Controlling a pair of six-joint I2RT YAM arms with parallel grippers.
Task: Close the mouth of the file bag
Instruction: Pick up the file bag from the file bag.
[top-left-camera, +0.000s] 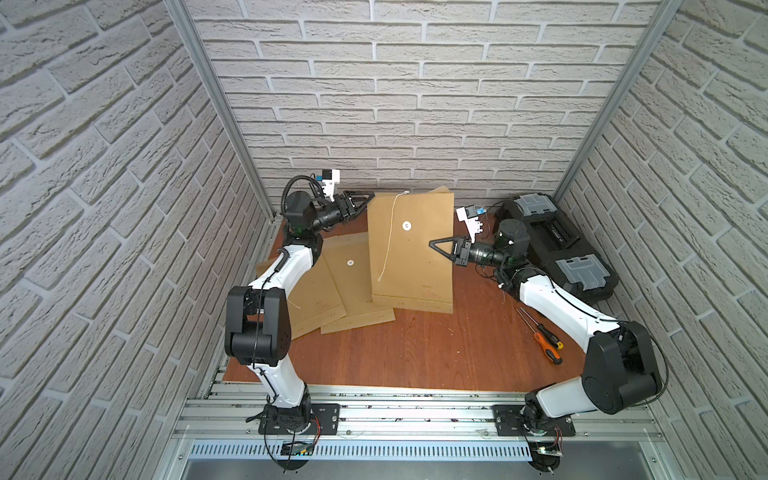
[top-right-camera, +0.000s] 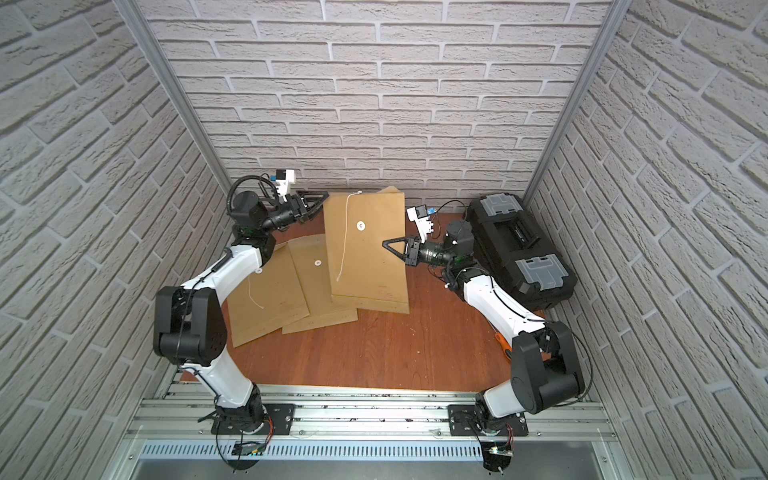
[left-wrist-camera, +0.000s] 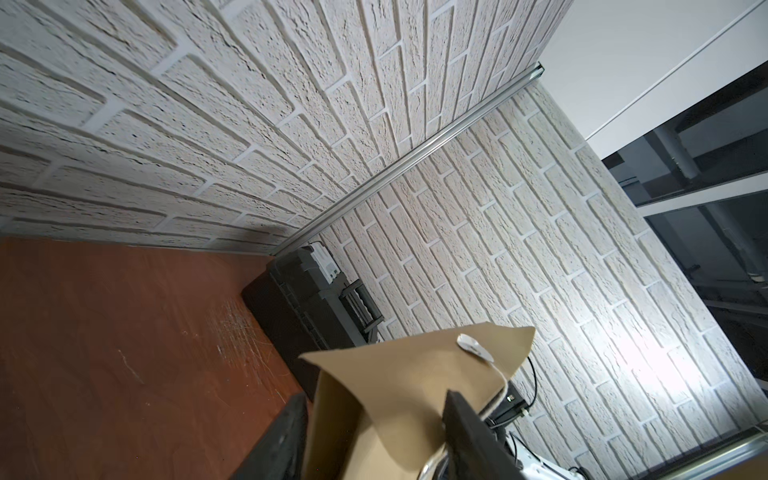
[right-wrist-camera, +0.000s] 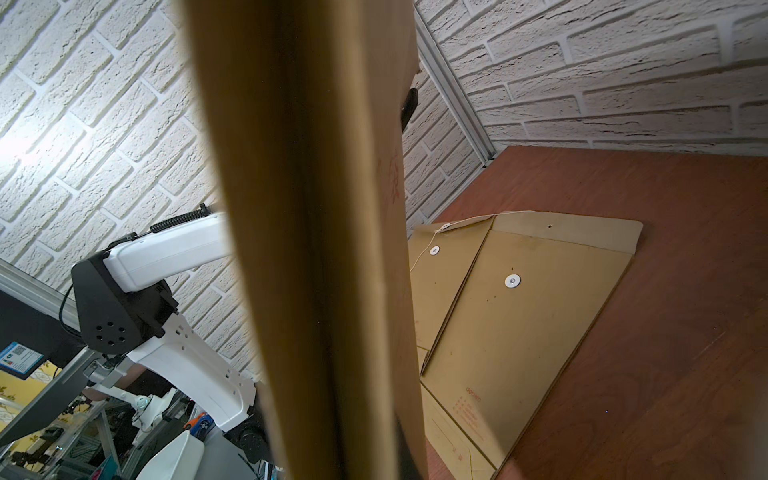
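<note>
Left arm covered part of two spare bags (top-left-camera: 353, 286) lying flat on the table (top-left-camera: 415, 357). Left gripper (top-left-camera: 365, 198) sat at the far-left flap corner of the file bag (top-left-camera: 415, 266), jaws spread either side of the flap. Bag stood raised mid-table, string (top-left-camera: 388, 241) hanging loose down its front. Right gripper (top-left-camera: 435, 245) pinched the bag's right edge; bag blocked the middle of the right wrist view. Toolbox (top-left-camera: 557, 245) and screwdrivers (top-left-camera: 544, 336) lay at right.

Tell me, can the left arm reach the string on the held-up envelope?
Probably yes: the left gripper sits at the envelope's top corner, near where the string starts, with nothing between them.
</note>
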